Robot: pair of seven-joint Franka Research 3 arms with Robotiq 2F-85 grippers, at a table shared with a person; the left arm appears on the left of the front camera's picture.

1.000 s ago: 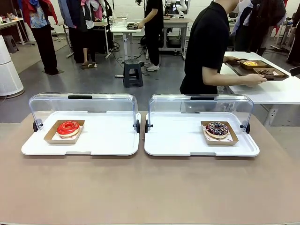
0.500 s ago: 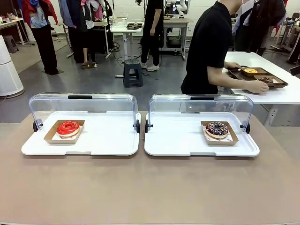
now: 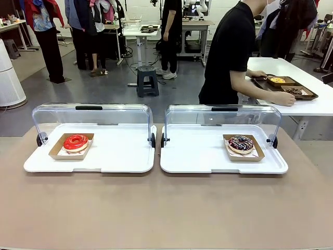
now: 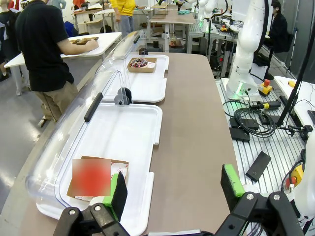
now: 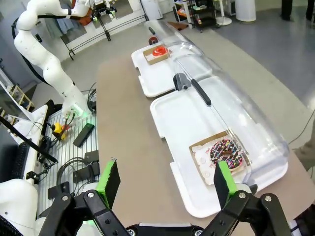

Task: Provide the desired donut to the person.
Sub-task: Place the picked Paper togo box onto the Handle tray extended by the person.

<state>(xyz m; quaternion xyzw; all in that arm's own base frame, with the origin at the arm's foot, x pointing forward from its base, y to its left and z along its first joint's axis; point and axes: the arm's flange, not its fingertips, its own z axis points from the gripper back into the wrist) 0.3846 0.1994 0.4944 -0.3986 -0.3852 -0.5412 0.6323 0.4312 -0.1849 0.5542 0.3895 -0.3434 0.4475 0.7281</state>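
A red-glazed donut (image 3: pixel 76 142) lies in a cardboard tray on the left white tray (image 3: pixel 119 156). On the right white tray (image 3: pixel 197 156) sits a chocolate sprinkled donut (image 3: pixel 241 144), also seen as the chocolate donut (image 5: pixel 225 153) in the right wrist view. Both clear lids (image 3: pixel 92 112) stand raised. The person (image 3: pixel 229 52) in a black T-shirt leans over a side table with both hands on a dark brown tray (image 3: pixel 283 86). My left gripper (image 4: pixel 174 186) hangs open above the table's left end. High over the right end, my right gripper (image 5: pixel 166 179) is open too.
Bare brown tabletop (image 3: pixel 166 208) stretches in front of both trays. A white side table (image 3: pixel 312 104) stands at the back right. A stool (image 3: pixel 148 80) and bystanders are on the floor behind. The other arm's white base (image 4: pixel 246 49) rises beside the table.
The person has slid the dark brown tray a little and shifted the hands along it, leaning further over the side table. The donuts and lids have not moved.
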